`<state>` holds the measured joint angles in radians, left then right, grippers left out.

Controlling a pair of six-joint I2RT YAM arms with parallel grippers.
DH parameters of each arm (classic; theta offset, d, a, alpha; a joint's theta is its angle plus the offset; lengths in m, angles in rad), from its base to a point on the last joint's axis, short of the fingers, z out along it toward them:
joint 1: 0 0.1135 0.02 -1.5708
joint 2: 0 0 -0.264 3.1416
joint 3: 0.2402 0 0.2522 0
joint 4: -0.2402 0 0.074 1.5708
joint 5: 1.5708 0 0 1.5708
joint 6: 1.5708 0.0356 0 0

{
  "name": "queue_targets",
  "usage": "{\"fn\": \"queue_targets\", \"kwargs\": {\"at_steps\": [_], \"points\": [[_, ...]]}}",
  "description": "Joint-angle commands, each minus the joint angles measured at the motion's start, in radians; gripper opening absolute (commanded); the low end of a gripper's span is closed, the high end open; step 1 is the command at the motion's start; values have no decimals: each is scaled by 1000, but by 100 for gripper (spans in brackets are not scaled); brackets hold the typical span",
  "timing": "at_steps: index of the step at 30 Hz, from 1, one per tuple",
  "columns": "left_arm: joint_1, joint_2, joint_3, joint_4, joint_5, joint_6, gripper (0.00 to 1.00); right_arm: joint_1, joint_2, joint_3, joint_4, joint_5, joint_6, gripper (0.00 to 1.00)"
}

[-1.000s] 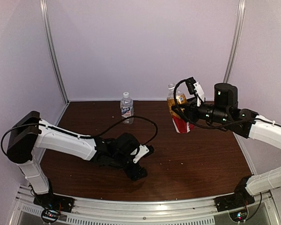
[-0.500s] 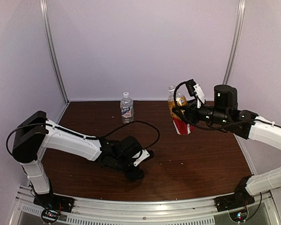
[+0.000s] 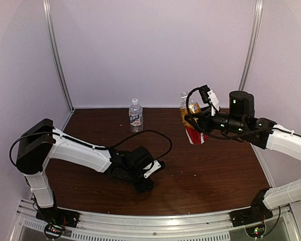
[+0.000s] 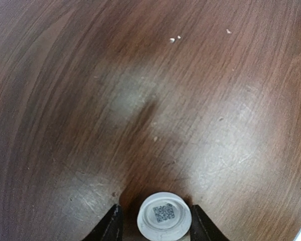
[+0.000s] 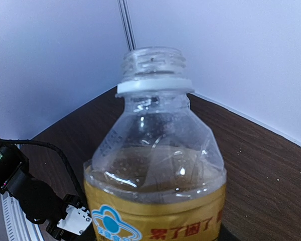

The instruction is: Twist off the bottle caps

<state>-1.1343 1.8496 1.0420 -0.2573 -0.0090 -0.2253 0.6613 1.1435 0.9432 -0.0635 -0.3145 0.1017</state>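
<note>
Showing only at left wrist: cap [image 4: 163, 217]

amber bottle [image 5: 155, 191]: lower body cut off at the right wrist view's bottom edge.
cap [image 4: 163, 217]: rim runs to the left wrist view's bottom edge; printed code too small to read.
left gripper [image 4: 155, 223]: only 2 fingertips show.
clear bottle [image 3: 136, 115]: label unreadable from above.

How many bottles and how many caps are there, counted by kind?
Bottles: 2, the amber bottle and the clear bottle.
Caps: 2, the loose cap and the fitted cap atop the clear bottle.
Total: 4.
</note>
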Motion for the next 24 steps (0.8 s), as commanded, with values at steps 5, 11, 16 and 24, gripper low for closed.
{"fn": "queue_targets", "kwargs": {"at_steps": [5, 11, 16, 24], "points": [[-5, -20, 6, -2, -61, 6, 38, -5, -16, -6, 18, -4, -2, 48], [42, -84, -33, -2, -88, 3, 34, -6, -13, -6, 19, -5, -2, 48], [128, -145, -84, -4, -96, 0, 33, -6, -12, -6, 18, -5, -3, 48], [234, -203, -162, -4, -104, -15, 34, -7, -6, -3, 18, -10, -3, 48]]}}
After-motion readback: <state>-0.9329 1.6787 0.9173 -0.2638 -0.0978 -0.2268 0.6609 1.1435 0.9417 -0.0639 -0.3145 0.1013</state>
